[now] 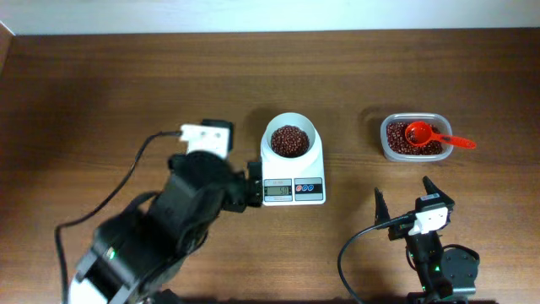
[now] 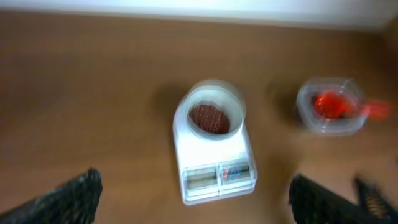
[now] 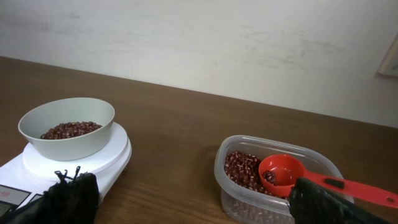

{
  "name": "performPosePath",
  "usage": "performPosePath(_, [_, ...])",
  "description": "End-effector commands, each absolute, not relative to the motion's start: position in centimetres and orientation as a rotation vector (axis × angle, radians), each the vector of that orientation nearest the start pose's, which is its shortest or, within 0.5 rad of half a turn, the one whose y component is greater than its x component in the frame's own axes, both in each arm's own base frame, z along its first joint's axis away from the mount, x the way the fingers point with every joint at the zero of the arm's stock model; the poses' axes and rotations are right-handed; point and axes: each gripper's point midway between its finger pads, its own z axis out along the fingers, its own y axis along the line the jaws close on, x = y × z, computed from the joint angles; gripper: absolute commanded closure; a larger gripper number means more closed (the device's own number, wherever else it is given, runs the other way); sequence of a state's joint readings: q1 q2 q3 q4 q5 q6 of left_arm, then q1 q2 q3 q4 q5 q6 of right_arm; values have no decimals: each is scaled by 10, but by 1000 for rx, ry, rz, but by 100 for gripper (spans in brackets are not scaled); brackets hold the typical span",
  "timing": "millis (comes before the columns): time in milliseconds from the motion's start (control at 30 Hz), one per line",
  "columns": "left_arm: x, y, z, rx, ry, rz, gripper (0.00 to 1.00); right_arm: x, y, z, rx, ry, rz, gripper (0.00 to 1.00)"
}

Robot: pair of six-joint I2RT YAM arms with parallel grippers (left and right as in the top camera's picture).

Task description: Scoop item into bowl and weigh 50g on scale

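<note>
The white bowl point(image 1: 272, 135) stands on the white scale point(image 1: 293, 191) at mid table, with a heap of reddish-brown beans point(image 1: 289, 141) inside. My left gripper point(image 1: 252, 184) is open just left of the scale's display, holding nothing. In the left wrist view, which is blurred, the bowl point(image 2: 214, 93) and scale point(image 2: 217, 177) lie between the spread fingers of the left gripper point(image 2: 196, 202). My right gripper point(image 1: 405, 199) is open and empty, near the table's front edge and short of the tub. The right wrist view shows the bowl point(image 3: 68, 140), its beans point(image 3: 68, 129) and the scale point(image 3: 109, 162) on the left.
A clear plastic tub point(image 1: 384, 143) of beans sits at the right with a red scoop point(image 1: 422, 133) lying in it, handle pointing right. In the right wrist view the tub point(image 3: 261, 205) and scoop point(image 3: 281, 171) are close ahead. A white wall backs the table.
</note>
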State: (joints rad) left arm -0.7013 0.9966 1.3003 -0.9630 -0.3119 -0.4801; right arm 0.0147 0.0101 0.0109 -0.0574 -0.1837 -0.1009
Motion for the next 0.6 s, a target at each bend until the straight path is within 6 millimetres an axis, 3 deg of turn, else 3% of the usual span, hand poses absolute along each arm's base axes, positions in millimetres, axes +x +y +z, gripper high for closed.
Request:
performPosePath(0, [251, -119, 283, -20, 2166, -332, 1, 243, 35, 159, -225, 1619, 93, 1])
performPosePath(100, [258, -113, 252, -79, 2044, -440, 1, 243, 35, 159, -225, 1619, 93, 1])
performPosePath(200, [263, -105, 247, -129, 1842, -515, 1, 243, 35, 159, -225, 1619, 93, 1])
performPosePath(367, [245, -95, 245, -148, 1586, -620, 1, 243, 35, 159, -225, 1619, 93, 1])
performPosePath(567, [231, -86, 204, -159, 1483, -652, 1, 243, 35, 159, -225, 1619, 93, 1])
